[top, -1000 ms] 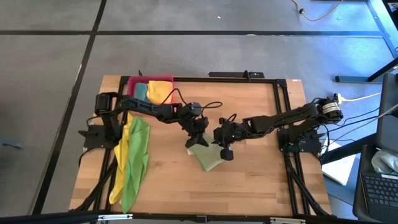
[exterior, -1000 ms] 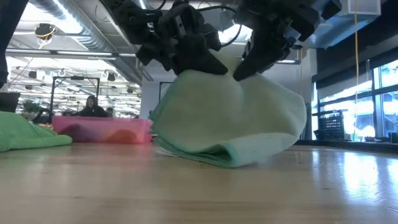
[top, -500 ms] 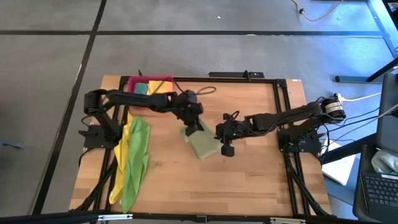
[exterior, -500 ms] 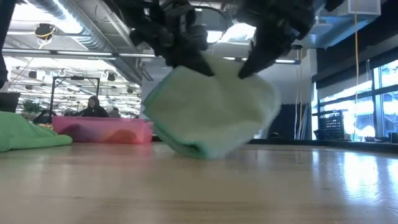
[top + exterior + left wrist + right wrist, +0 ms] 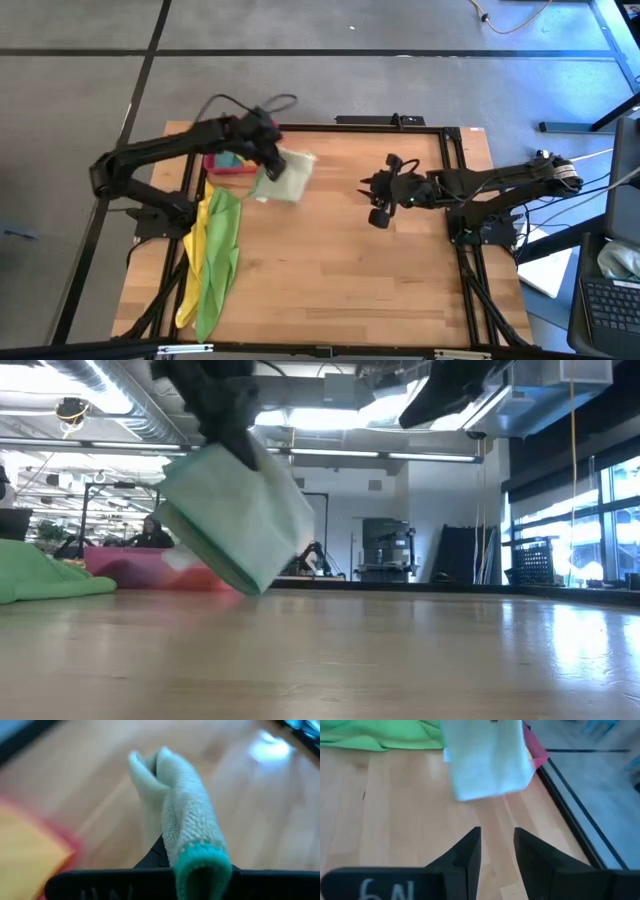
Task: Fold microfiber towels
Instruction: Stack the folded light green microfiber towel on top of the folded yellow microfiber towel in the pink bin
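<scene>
A wooden table [image 5: 330, 270] is seen from above, with 2 dark robot arms reaching over it. The left gripper [image 5: 266, 150] is clamped on a folded pale olive-green towel [image 5: 284, 176], which is carried in the air above the table near the far left corner, just beside a pink-red tray [image 5: 232, 168]. In the low view the folded towel [image 5: 235, 520] is shown hanging tilted from the gripper, clear of the tabletop, with the tray [image 5: 130, 568] behind it. In the left wrist view the towel [image 5: 180, 830] is pinched between the dark fingers, its teal-edged fold nearest the camera.

A teal towel [image 5: 228, 160] and a yellow towel [image 5: 210, 160] are partly visible in the tray. A bright green towel [image 5: 222, 250] and a second yellow towel [image 5: 194, 262] are draped together along the table's left edge.

The right gripper [image 5: 379, 199] is held over the right half of the table, well apart from the carried towel. Its fingers [image 5: 470, 852] are parted by a narrow gap and nothing is held between them.
</scene>
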### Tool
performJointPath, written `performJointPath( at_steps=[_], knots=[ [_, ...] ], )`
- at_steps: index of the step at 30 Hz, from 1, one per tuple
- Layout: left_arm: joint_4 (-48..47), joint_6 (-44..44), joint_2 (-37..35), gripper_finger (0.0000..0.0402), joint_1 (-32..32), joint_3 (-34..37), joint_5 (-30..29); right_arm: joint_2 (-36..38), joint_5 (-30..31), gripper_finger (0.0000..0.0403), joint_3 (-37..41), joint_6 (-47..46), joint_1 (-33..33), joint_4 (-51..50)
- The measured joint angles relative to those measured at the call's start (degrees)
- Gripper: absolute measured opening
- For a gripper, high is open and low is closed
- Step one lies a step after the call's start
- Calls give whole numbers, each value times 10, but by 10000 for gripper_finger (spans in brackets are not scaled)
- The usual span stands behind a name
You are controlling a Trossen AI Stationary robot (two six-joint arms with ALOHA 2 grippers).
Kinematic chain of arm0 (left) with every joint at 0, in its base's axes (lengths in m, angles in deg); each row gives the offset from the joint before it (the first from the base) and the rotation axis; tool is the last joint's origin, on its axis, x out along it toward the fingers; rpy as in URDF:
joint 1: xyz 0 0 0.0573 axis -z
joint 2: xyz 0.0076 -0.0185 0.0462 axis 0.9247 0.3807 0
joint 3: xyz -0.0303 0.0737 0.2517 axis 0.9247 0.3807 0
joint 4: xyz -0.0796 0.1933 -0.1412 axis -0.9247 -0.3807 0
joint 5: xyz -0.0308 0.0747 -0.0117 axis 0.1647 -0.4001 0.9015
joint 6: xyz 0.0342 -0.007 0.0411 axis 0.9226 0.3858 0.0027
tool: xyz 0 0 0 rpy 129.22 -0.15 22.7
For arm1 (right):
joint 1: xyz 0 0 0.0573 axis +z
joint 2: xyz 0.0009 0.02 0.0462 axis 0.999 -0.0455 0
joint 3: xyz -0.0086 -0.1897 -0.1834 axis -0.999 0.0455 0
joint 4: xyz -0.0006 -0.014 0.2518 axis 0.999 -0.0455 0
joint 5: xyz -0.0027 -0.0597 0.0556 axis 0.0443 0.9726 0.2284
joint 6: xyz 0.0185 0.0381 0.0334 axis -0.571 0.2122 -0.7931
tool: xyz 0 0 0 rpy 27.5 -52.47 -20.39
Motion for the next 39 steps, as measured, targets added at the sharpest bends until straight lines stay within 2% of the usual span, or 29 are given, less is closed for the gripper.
performJointPath(
  at_steps=[5,8,17,20,31,39],
  knots=[
    [-71,50,-60,0,-78,0,-60,-5,-1,116,1,24,-6,-11],
    [-93,94,-72,0,-137,0,-76,-12,0,116,1,21,-21,-16],
    [-73,208,-49,0,-287,0,-73,-12,25,116,1,-22,-73,-15],
    [-68,242,-23,0,-325,0,-47,-12,25,116,1,-23,-87,-15],
    [-52,300,107,0,-379,0,-19,-12,23,116,1,-25,-104,-15],
    [-39,344,140,0,-395,0,-23,-12,23,116,1,-54,-104,-20]
  ],
)
